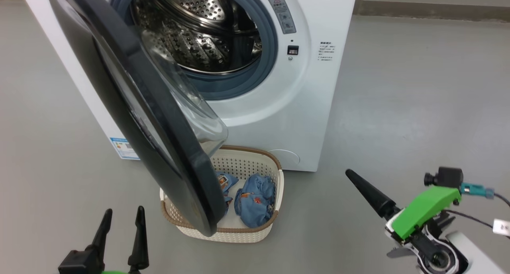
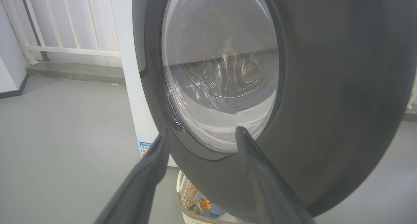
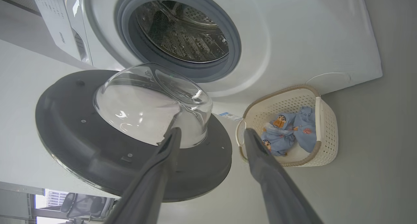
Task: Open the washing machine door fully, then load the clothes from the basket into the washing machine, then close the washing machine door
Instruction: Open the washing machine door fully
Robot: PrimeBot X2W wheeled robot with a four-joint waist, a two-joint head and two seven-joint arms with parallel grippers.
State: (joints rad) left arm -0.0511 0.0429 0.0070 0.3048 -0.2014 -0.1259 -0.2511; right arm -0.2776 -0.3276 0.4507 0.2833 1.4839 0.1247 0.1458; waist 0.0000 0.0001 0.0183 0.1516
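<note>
Clothes (image 1: 255,198), 2 blue pieces, sit in your basket (image 1: 255,164) at lower centre of the head view, beneath the swung-open washing machine door (image 1: 131,98). Your left gripper (image 1: 124,210) and right gripper (image 3: 212,130) both show fingers spread apart.

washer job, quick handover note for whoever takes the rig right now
Left claw: open, empty, clear of the door.
Right claw: open, empty, touching nothing.
Door swung out, overhanging the basket at the foot of the washer; both clothes in it, drum empty.
Done: door unlatched, partly open.
To do: swing it fully open, load clothes, close.
</note>
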